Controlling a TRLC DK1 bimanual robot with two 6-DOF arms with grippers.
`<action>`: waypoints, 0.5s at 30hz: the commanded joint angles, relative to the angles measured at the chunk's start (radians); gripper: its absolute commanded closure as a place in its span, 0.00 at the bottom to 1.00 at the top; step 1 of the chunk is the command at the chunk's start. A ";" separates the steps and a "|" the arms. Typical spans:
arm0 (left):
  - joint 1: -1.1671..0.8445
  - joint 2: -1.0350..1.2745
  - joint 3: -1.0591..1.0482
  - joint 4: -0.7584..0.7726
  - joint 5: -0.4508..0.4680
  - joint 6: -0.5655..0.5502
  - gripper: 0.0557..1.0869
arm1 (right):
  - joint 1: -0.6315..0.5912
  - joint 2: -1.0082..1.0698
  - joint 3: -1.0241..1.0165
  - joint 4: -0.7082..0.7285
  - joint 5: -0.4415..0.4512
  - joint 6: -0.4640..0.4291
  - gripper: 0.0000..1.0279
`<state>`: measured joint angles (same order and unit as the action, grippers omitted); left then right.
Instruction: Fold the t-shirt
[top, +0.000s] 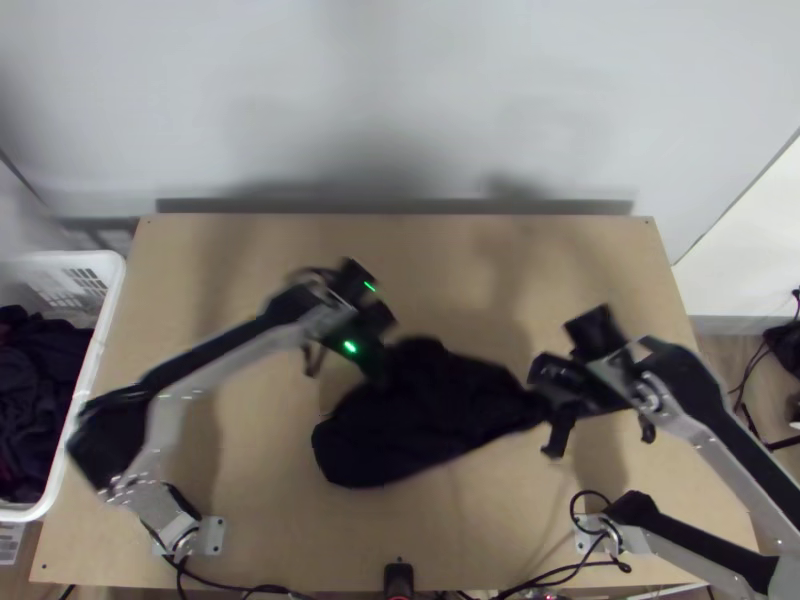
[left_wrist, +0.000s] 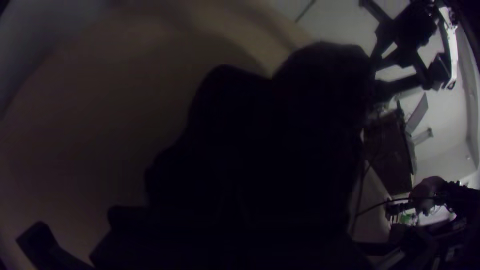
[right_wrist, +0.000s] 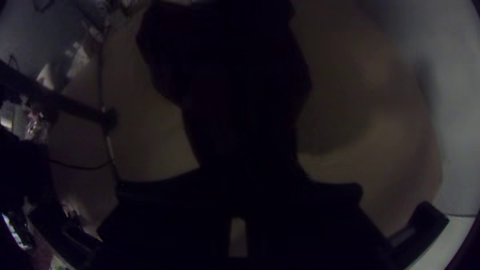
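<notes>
The black t-shirt (top: 420, 420) is bunched over the middle of the table, narrowing to a point at its right end. At its upper left edge is my left gripper (top: 375, 365), shut on the cloth; in the left wrist view the dark shirt (left_wrist: 265, 145) rises from the left gripper (left_wrist: 235, 225). My right gripper (top: 545, 395) holds the narrow right end. The right wrist view has the right gripper (right_wrist: 240, 200) shut on the shirt (right_wrist: 240, 90), which widens away from the fingers. Which part of the garment each holds, I cannot tell.
A white basket (top: 100, 350) with dark clothes stands off the table's left edge. Cables (top: 540, 578) and a small black device (top: 398, 580) lie along the near edge. Bare wooden table (top: 400, 245) stretches along the far side.
</notes>
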<state>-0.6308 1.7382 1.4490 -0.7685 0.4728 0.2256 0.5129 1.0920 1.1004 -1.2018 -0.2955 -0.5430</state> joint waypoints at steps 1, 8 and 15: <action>0.241 -0.227 0.033 -0.035 -0.002 -0.022 0.96 | -0.103 -0.015 0.154 0.013 0.009 0.017 0.97; 0.292 -0.427 0.014 -0.107 0.017 -0.032 0.96 | 0.019 -0.034 0.118 0.005 -0.034 0.084 0.97; 0.289 -0.542 -0.110 -0.115 0.017 -0.031 0.96 | 0.139 -0.034 -0.025 -0.012 -0.034 0.147 0.77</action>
<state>-0.3664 1.3190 1.4231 -0.8700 0.4889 0.1940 0.5724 1.0580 1.1576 -1.1946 -0.3241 -0.4507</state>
